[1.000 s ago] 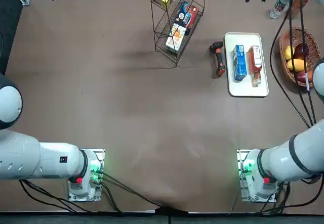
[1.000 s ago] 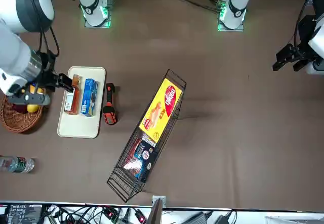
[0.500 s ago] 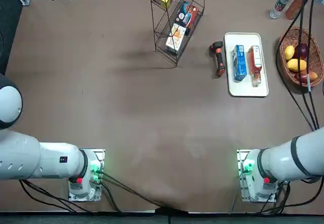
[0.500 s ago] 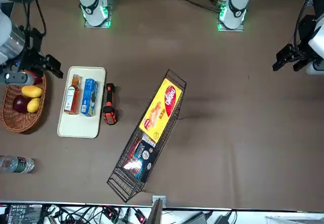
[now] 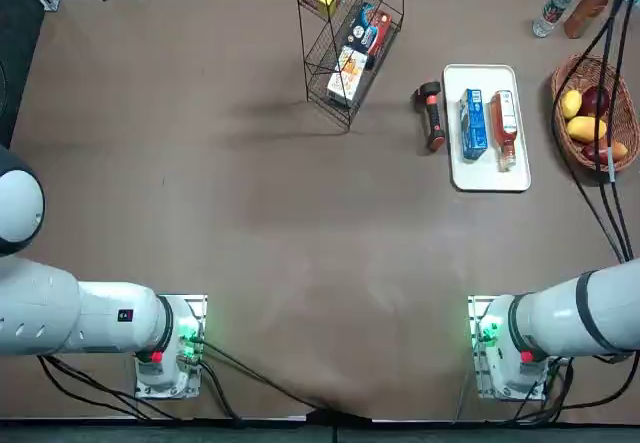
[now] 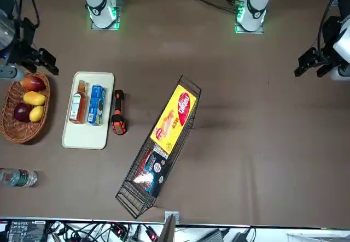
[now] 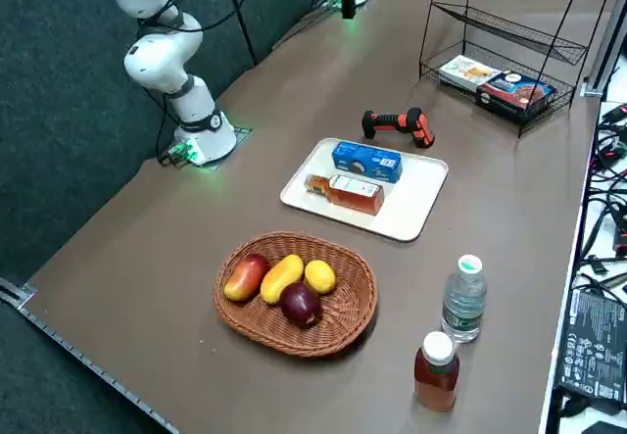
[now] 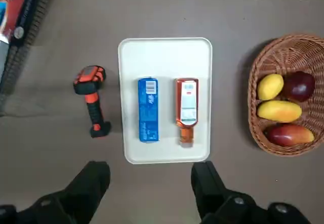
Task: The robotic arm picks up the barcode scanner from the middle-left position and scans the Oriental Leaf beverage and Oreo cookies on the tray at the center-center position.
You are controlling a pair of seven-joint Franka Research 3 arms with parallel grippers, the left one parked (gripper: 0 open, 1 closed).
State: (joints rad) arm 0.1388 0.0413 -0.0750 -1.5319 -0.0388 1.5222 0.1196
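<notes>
The barcode scanner (image 5: 432,115) (image 8: 92,98), black with orange grip, lies on the table just left of the tray (image 5: 487,168) (image 6: 87,135). On the tray, side by side, lie the blue Oreo cookies (image 5: 473,123) (image 8: 148,108) and the Oriental Leaf beverage (image 5: 502,128) (image 8: 186,110). My right gripper (image 8: 151,183) (image 6: 28,64) hangs high, open, with nothing between its fingers. In the front view it sits near the fruit basket, off the tray. From the wrist camera the tray and the scanner both show far below.
A wicker basket (image 5: 575,148) (image 7: 338,331) of fruit stands right of the tray. A water bottle (image 7: 464,299) and an orange-brown bottle (image 7: 436,370) stand at the far right corner. A tilted wire rack (image 5: 345,48) with boxes stands left of the scanner.
In the front view my right gripper has swung from beside the tray's bottle side out past the basket toward the table's right edge. Tray, scanner and items have not moved.
</notes>
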